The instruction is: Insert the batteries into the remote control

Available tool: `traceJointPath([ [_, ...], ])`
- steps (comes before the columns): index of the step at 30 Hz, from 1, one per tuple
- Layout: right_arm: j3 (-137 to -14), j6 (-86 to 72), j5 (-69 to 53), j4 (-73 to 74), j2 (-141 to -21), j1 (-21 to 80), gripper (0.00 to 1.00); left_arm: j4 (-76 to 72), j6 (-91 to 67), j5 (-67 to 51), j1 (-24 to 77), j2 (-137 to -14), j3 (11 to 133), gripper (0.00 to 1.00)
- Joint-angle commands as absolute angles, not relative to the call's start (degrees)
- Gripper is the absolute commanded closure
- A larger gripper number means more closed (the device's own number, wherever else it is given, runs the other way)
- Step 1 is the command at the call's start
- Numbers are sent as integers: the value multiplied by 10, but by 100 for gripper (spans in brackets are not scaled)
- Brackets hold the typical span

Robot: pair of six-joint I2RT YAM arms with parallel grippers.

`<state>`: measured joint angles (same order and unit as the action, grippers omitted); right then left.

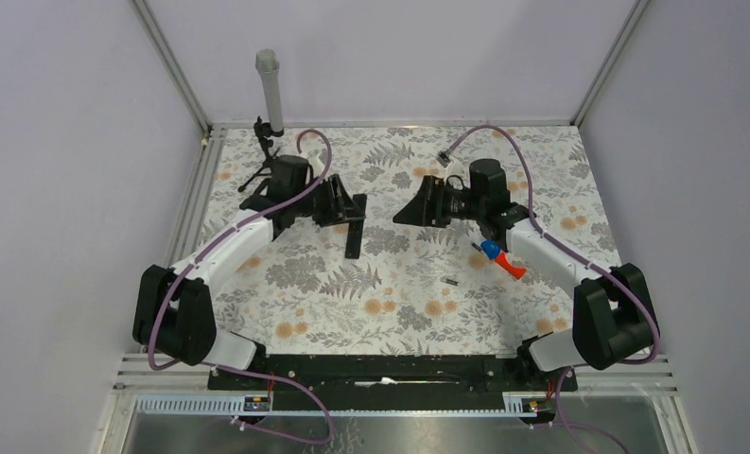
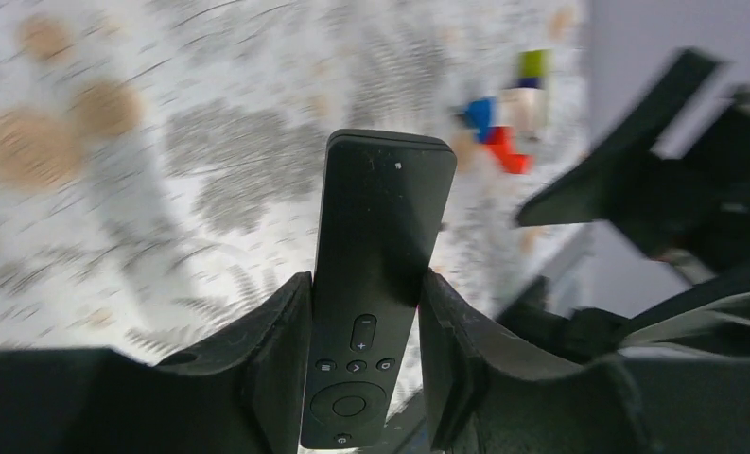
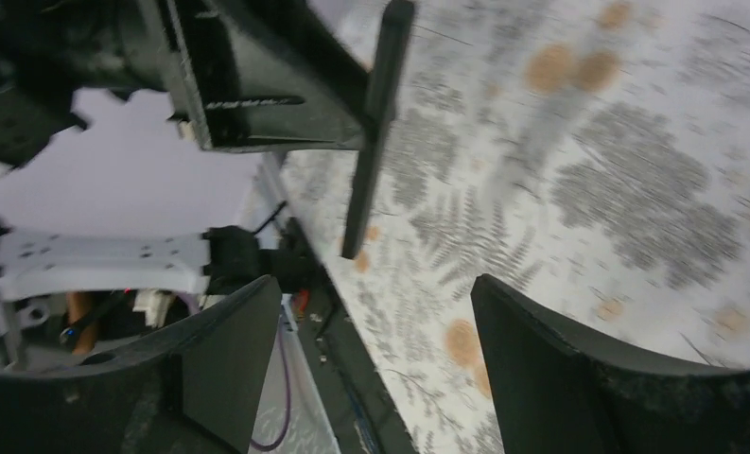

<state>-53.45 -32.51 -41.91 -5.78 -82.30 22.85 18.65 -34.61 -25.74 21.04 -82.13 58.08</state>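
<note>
A table (image 1: 399, 317) covered with a white cloth printed with grey ferns and orange blossoms fills the floor of a booth. Plain pale lilac walls (image 1: 399, 57) close it in, framed by slanting aluminium posts (image 1: 167, 57). The left claw (image 2: 366, 284) pinches the slim flat black remote control (image 2: 385, 208) by its button end, and the plain end juts out past the fingertips. The right claw (image 3: 375, 284) faces it from just beside, spread wide and holding nothing. A tiny dark cylindrical battery (image 1: 452, 280) lies alone on the cloth, nearer the arm bases. A red-and-blue plastic toy piece (image 1: 501, 255) rests by the right arm. A small black tripod (image 1: 260, 156) stands in the far left corner beside an upright grey tube (image 1: 270, 90).
</note>
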Motion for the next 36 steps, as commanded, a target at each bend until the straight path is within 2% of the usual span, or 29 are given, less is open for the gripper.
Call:
traceJointPath([
  [1,-501,-440,-518,-315,-776,244,17,32,-430,-419,205,-774,631,75],
  [4,-498,-487,-532,-394,-775,246,16,-42,-474,-457,205,-759,641,76],
  [13,-526,-557,-558,-506,-782,262,11,-223,-622,-521,204,-750,669,75],
  [24,-579,-664,-559,-615,-839,302,14,-324,-704,-511,205,-747,657,74],
  [27,-592,-664,-555,-612,-850,313,23,-342,-716,-508,205,-742,649,73],
  [29,-593,-663,-545,-611,-851,315,35,-339,-714,-504,205,-738,648,72],
  [31,-590,-660,-532,-611,-848,315,52,-324,-704,-497,205,-731,646,68],
  [32,-589,-655,-527,-609,-846,316,60,-310,-693,-492,205,-727,648,63],
  [34,-589,-630,-515,-583,-838,316,70,-258,-660,-476,205,-718,649,54],
  [36,-594,-579,-497,-509,-828,317,76,-194,-618,-447,205,-706,651,37],
])
